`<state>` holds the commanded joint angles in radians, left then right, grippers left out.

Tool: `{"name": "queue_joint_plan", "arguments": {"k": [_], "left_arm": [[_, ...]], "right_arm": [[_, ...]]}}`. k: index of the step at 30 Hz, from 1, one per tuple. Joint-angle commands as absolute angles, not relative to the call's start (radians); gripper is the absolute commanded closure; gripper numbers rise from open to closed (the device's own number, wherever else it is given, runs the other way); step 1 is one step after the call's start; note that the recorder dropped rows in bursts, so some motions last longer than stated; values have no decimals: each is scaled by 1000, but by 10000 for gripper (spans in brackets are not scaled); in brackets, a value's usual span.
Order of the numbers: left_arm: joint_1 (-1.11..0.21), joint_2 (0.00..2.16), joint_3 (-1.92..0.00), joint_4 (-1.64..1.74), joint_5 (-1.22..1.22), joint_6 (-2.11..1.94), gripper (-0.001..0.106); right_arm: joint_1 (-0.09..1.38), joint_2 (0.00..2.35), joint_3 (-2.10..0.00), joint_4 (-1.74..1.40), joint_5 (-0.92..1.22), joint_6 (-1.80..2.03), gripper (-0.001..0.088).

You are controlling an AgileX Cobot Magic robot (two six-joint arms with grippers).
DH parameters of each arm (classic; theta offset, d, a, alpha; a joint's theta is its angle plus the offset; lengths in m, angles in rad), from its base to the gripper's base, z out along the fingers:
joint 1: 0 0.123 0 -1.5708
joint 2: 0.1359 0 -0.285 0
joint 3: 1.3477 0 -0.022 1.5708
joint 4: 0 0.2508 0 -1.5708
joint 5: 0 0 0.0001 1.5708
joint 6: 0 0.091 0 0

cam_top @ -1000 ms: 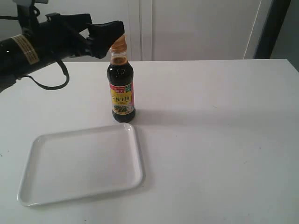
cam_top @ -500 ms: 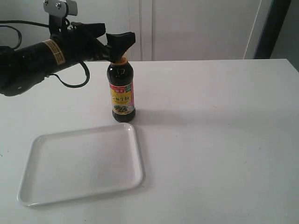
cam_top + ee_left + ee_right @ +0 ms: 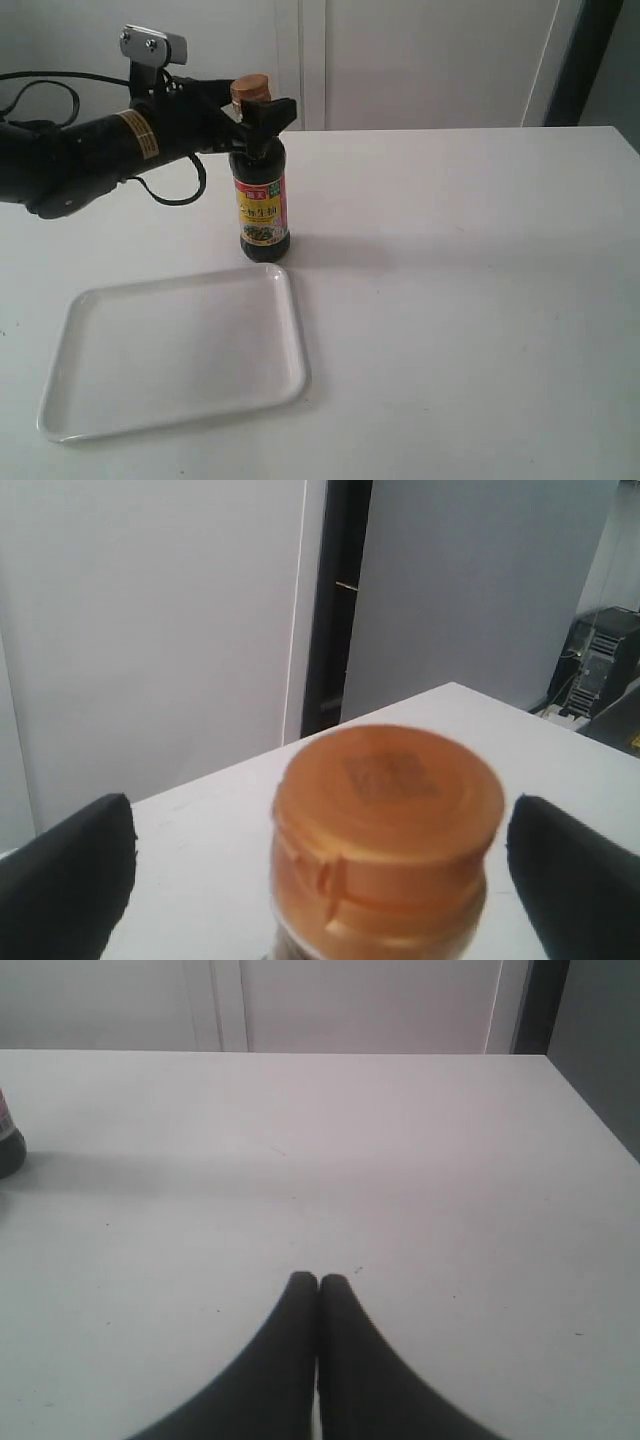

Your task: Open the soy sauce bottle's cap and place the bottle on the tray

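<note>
On the left of the exterior view, the left arm [image 3: 90, 150], black with a yellow label band, reaches in level above the white worktop [image 3: 460, 280]; a metal bracket sits on top of its wrist. The left gripper [image 3: 252, 115] is at the neck of the soy sauce bottle [image 3: 262, 190], its jaws spread to either side just under the cap [image 3: 250, 90]. In the left wrist view the left gripper [image 3: 320, 875] shows the same stance: two black fingers [image 3: 65, 875] stand well apart with the golden-orange cap [image 3: 390, 820] between them, a clear gap on each side, so the jaws are released and touch nothing. The cap sits closed on its collar, a faint square mark on its flat top.

The bottle stands upright on the worktop, dark liquid filling it, its red, yellow and green label facing the exterior camera. Just in front of it, and a little to the left, lies the tray [image 3: 70, 390], white and shallow; the bottle's base is near the tray's far right corner but off the tray.

Further right the worktop runs to a pale wall with a dark vertical strip. In the right wrist view the right gripper [image 3: 318, 1285] hangs over bare worktop, its jaws clenched tip to tip on nothing; the base of the bottle [image 3: 8, 1145] shows at that view's edge, well apart
</note>
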<state>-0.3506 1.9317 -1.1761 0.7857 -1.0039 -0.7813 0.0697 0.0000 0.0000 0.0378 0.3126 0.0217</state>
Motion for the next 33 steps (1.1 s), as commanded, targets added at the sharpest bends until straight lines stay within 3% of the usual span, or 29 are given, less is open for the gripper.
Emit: {"name": "queue_joint_plan", "arguments": {"k": [28,33], "left_arm": [[-351,2077,-1176,764,-1058,-679,8],[-351,2086,-1176,764,-1068,-672,189]], "right_arm": [[70,0,0,38,313,22,868],[70,0,0,38,313,22,868]]}}
